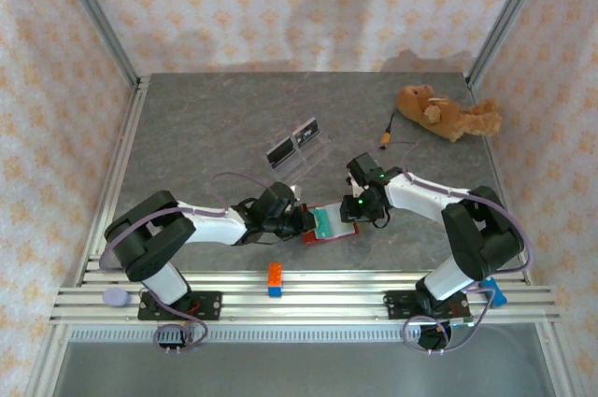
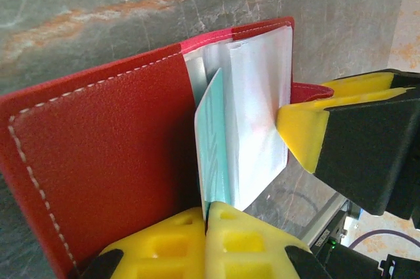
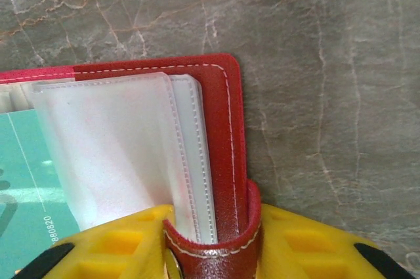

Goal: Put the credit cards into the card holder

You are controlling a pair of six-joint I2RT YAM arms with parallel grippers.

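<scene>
From above, the red card holder (image 1: pixel 338 234) lies open on the grey table (image 1: pixel 206 126), a little toward 6 o'clock from the middle. A teal card (image 1: pixel 326 220) sits on its open side. The left gripper (image 1: pixel 301 221) comes at it from 9 o'clock and the right gripper (image 1: pixel 358 215) from 3 o'clock. A clear tray (image 1: pixel 313 156) with dark cards (image 1: pixel 291 143) standing in it is at 12 o'clock from the card holder, well apart. A teddy bear (image 1: pixel 447 113) lies at 2 o'clock near the far corner. An orange and blue block (image 1: pixel 276 279) sits at 7 o'clock, near the arm bases. In the left wrist view, the left gripper (image 2: pixel 205 220) is clenched tight on the bottom edge of the teal card (image 2: pixel 213 148). The card stands on edge against the clear sleeves (image 2: pixel 259 115) inside the card holder (image 2: pixel 105 161). At 3 o'clock a yellow finger (image 2: pixel 303 136) of the right gripper presses on the sleeves. In the right wrist view, the right gripper (image 3: pixel 213 230) grasps the card holder (image 3: pixel 226 121) at the edge where the snap tab (image 3: pixel 223 253) curls over, with a yellow pad touching each side. The teal card (image 3: pixel 23 187) peeks in at 8 o'clock, under the sleeves (image 3: pixel 111 141).
</scene>
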